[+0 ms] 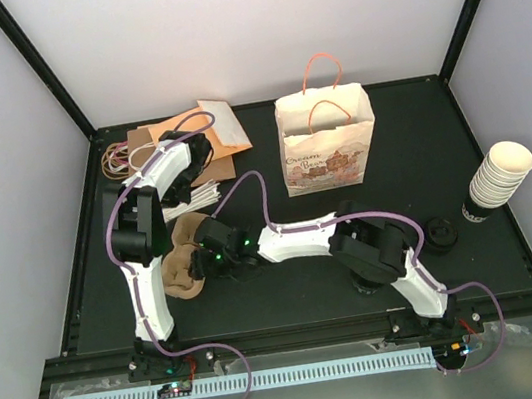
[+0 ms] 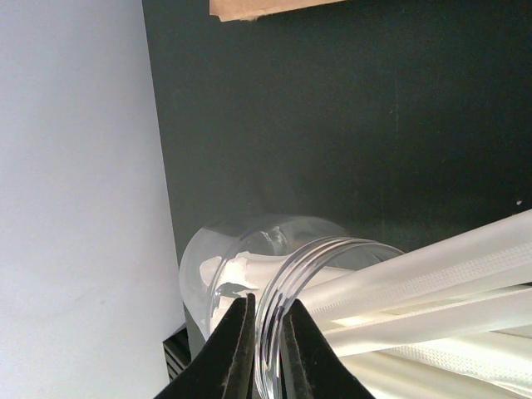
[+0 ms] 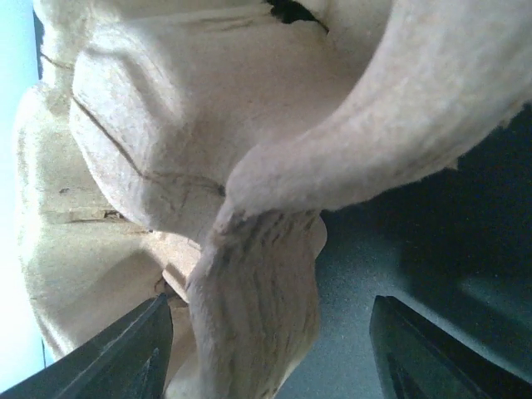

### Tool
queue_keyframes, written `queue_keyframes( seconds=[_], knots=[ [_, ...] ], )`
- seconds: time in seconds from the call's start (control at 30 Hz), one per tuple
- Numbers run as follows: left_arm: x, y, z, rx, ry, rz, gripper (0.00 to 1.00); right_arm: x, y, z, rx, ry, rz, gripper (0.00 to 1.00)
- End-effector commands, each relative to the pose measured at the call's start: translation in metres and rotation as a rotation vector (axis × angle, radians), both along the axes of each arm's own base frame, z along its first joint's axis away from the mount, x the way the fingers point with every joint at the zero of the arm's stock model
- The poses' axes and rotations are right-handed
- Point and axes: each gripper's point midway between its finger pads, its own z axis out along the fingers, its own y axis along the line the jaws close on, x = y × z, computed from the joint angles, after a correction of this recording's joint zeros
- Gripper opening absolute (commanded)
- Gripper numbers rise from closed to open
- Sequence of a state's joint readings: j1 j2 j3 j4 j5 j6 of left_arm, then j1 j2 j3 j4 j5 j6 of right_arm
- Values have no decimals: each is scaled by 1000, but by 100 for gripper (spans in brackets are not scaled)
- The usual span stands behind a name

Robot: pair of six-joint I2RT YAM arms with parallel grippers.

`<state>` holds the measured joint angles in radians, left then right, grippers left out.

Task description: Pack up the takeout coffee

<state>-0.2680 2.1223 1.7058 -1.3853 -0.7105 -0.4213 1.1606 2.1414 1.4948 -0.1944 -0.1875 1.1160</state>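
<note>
Left end effector [image 2: 268,303]: nearly closed, pinching rim of clear round plastic jar [image 2: 220,249]; white paper-wrapped straws [image 2: 432,274] spilling out to its right.
Right end effector [image 3: 268,320]: spread wide, gripping nothing, straddling ridge of tan moulded-pulp cup carrier [image 3: 150,125] directly ahead.
Small cream-tan paper coffee cup: in a stack at far right of table in top view, well to the right of both end effectors.
Handling: likely light, thin-walled, easily crushed. Best taken with gentle pinch mid-wall, kept upright.

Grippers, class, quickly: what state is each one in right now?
Left gripper: shut on the rim of the clear jar.
Right gripper: open, jaws either side of a pulp cup carrier flap, not gripping.
</note>
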Motion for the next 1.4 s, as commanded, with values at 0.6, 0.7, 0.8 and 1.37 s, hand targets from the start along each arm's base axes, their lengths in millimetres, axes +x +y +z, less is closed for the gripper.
queue_keyframes(
  seconds=[0.6, 0.7, 0.8, 1.37],
  knots=[
    [17, -20, -25, -167, -90, 52, 2, 13, -51, 18, -66, -140, 27, 39],
    [16, -21, -26, -168, -87, 52, 2, 14, -74, 17, -105, -162, 28, 39],
    [17, -21, -26, -170, -89, 51, 2, 10, -96, 14, -141, -170, 49, 39],
    [17, -21, -27, -172, -86, 54, 1, 10, -192, 17, -230, -231, 134, 51]
  ],
)
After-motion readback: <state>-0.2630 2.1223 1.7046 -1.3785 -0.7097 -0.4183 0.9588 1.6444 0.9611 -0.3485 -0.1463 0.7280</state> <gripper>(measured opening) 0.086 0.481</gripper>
